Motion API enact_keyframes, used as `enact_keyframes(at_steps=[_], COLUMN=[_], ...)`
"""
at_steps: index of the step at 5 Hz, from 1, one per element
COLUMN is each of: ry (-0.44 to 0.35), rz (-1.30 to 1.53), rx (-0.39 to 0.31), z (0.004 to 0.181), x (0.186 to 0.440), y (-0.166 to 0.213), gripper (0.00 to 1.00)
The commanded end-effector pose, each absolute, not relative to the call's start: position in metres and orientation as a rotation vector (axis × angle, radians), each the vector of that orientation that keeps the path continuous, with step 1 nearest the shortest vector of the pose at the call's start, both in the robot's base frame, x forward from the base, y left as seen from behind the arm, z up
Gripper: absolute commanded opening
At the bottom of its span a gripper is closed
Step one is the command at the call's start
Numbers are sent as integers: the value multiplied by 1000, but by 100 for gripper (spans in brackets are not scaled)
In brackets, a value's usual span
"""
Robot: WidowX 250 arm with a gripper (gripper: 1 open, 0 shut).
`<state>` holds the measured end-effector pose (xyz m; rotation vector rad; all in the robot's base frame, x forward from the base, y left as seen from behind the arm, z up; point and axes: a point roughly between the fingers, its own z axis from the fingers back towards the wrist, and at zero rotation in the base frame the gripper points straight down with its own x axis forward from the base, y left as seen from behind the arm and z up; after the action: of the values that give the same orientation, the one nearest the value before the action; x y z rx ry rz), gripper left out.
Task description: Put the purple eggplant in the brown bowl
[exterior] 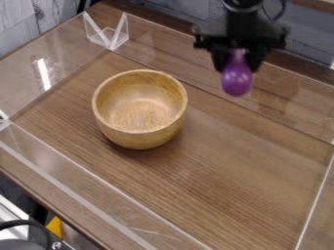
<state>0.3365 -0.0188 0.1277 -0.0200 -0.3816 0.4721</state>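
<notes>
The purple eggplant [236, 78] hangs in the air at the upper right, above the table. My gripper [237, 59] is shut on its top end, and the black fingers cover the stem. The brown bowl [140, 107] stands on the wooden table to the lower left of the eggplant. It is round, thick-walled and has nothing inside. The eggplant is up and to the right of the bowl's rim, apart from it.
The wooden table [222, 176] is ringed by low clear plastic walls, with a folded clear piece [107, 31] at the back left. The table's back edge lies close to the arm.
</notes>
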Motion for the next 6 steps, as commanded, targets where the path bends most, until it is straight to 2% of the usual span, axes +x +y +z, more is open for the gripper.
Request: enact_keyframes(at_steps=[1, 2, 4, 6], ry=[-443, -449, -446, -422], rz=[521, 557, 566, 613], rx=[-7, 35, 96, 153], z=[157, 156, 128, 118], x=[330, 318, 286, 265], y=[1, 24, 73, 83], gripper=[0, 0, 0, 0])
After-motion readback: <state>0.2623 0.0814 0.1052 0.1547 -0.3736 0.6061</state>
